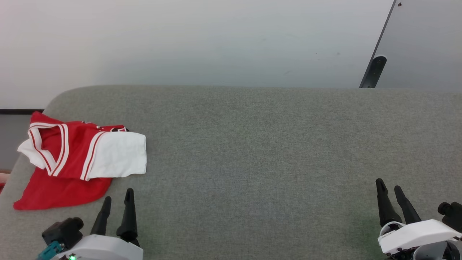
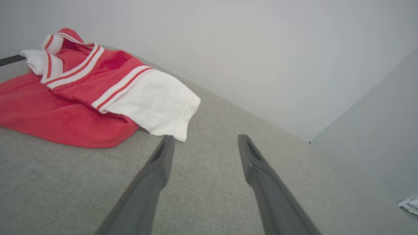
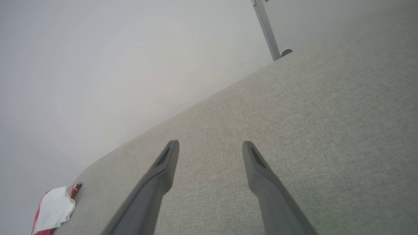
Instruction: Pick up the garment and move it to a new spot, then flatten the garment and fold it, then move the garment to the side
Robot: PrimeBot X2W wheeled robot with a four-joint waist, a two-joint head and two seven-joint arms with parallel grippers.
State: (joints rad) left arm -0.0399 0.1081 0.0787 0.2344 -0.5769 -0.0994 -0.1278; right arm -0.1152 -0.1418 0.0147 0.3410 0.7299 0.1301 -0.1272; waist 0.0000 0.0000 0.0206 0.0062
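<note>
The garment (image 1: 72, 159) lay in a rumpled heap at the left end of the grey cushion (image 1: 252, 144). Its white sleeve (image 1: 119, 155) flopped across the red body, and the striped neck was turned toward the far edge. The left gripper (image 1: 118, 194) hovered just beside the near hem, fingers spread and holding nothing, tips short of the cloth. The right gripper (image 1: 388, 183) sat well apart at the other end, likewise spread and empty over bare cushion. The first step seemed to be in hand: the shirt was neither flat nor neatly folded, so the pick-up looked not yet made, though a loose fold already set aside could not be ruled out. The next move would call for the left gripper to reach forward and down onto the sleeve or hem nearest it and pinch through enough layers. It would then carry the cloth toward the open middle, where both arms could spread it.
</note>
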